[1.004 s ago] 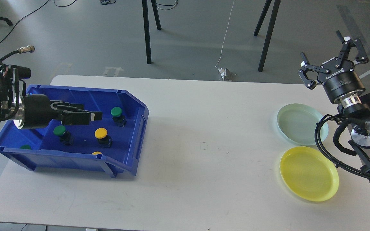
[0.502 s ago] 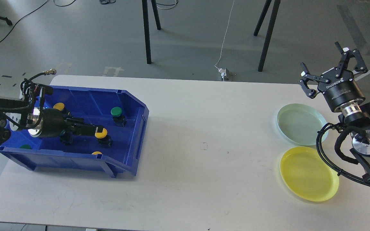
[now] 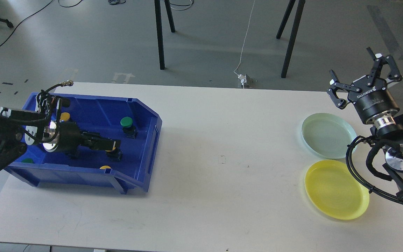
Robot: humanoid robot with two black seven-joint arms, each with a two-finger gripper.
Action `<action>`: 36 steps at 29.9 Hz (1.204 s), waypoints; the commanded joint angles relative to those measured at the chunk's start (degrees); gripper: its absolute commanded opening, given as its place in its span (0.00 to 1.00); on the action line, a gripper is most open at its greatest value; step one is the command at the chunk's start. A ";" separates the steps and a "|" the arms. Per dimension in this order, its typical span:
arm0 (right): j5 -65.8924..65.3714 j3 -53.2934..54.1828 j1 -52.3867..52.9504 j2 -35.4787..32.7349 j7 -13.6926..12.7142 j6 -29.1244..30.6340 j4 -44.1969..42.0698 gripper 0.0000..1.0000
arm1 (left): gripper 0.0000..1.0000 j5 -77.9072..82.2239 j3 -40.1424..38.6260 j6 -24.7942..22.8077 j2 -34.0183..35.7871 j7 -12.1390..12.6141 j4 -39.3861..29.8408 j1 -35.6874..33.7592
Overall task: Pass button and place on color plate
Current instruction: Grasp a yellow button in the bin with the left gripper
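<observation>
Our left end effector (image 3: 112, 144) is reaching down inside the blue bin (image 3: 142, 147) on the left part of the white surface (image 3: 215, 175). Its dark tip sits right on top of a yellow button (image 3: 112, 149), and only a thin bit of yellow peeks out under it. The fingers look like one dark shape from here, so we cannot tell if they are apart or pressed together on the button. A green button (image 3: 127, 121) stands up near the far right wall of the bin, apart from our arm. Another yellow button (image 3: 64, 116) sits near the back left of the bin, partly hidden by our arm. One more yellow button (image 3: 105, 167) peeks over the bin's front wall, and a bit of another green button (image 3: 27, 161) shows at the front left corner. Our right end effector (image 3: 360, 78) is up in the air at the far right, and its two fingers are spread wide apart with nothing between them. Just below it on the surface lies the pale green plate (image 3: 327, 134). The yellow plate (image 3: 336, 189) lies just in front of that one. Both plates have nothing in them.
</observation>
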 commanded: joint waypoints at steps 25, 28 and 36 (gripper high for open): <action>0.00 0.36 -1.54 -0.26 0.01 0.00 -0.08 0.99 | 0.97 -0.35 5.27 0.00 -5.79 0.00 7.82 -0.04; 0.00 0.36 -1.80 -0.26 0.01 0.00 -0.08 0.99 | 0.97 -0.44 5.27 0.00 -5.79 0.00 7.82 -0.13; 0.00 0.53 -2.42 -0.26 0.01 0.00 -0.08 0.99 | 0.97 -0.70 5.18 0.00 -6.49 0.00 10.19 -0.57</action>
